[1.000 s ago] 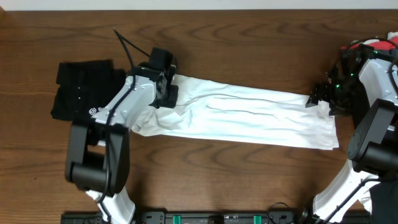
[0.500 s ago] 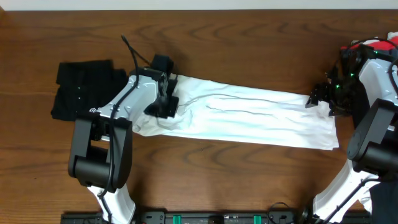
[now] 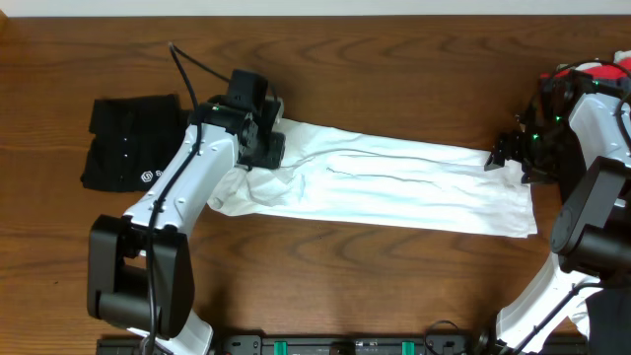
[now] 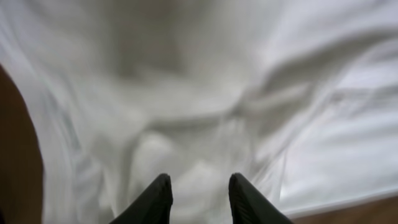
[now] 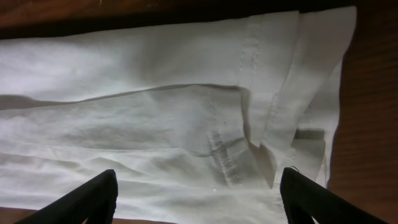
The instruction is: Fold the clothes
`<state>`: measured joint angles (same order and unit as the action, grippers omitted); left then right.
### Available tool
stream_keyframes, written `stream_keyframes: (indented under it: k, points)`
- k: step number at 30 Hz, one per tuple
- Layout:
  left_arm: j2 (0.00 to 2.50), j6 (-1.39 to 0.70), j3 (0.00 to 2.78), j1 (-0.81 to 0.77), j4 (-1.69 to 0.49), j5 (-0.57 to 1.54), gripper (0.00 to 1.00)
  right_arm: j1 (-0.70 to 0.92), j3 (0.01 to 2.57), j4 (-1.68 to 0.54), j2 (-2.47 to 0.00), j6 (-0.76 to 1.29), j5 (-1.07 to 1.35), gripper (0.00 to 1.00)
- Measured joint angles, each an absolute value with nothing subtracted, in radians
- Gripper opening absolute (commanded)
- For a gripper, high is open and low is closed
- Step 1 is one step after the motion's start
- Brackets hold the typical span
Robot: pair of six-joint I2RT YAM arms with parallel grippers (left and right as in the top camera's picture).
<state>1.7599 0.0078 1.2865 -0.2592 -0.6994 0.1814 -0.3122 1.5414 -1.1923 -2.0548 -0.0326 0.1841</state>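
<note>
I observe a dark wood-grain table [image 3: 394, 59]. A white T-shirt [image 3: 414, 187] lies on it, stretched lengthwise across the middle and rumpled at its left end. A black folded shirt [image 3: 123, 143] lies near that end.

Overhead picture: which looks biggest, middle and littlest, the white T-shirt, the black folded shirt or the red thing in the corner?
1. white T-shirt, clearly biggest.
2. black folded shirt.
3. red thing, littlest, though the picture's edge cuts part of it off.
</note>
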Motion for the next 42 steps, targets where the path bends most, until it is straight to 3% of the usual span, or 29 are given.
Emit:
stream_keyframes:
  k: [4,8,17,28,37,38,40,42]
  points:
    - [1.796,0.030,1.286,-0.259,-0.598,0.181,0.33,-0.312,1.541,-1.192,-2.055,-0.033,0.184,0.82]
    - [1.877,0.065,1.286,-0.259,-0.543,0.179,0.21,-0.312,1.541,-1.196,-2.055,-0.033,0.184,0.82]
    - [1.958,0.087,1.284,-0.259,-0.533,0.153,0.19,-0.312,1.541,-1.205,-2.055,-0.033,0.184,0.82]
    - [1.958,0.109,1.283,-0.259,-0.710,0.150,0.06,-0.312,1.541,-1.204,-2.055,-0.033,0.196,0.82]
    - [1.931,0.075,1.283,-0.259,-0.909,0.150,0.06,-0.312,1.541,-1.200,-2.055,-0.033,0.207,0.82]
    - [1.913,0.071,1.283,-0.259,-0.921,0.150,0.07,-0.312,1.541,-1.199,-2.055,-0.033,0.208,0.82]
    - [1.868,0.064,1.283,-0.259,-0.922,0.149,0.28,-0.312,1.541,-1.196,-2.055,-0.033,0.208,0.82]
    - [1.811,0.054,1.285,-0.259,-0.904,0.136,0.35,-0.312,1.541,-1.195,-2.055,-0.033,0.209,0.82]
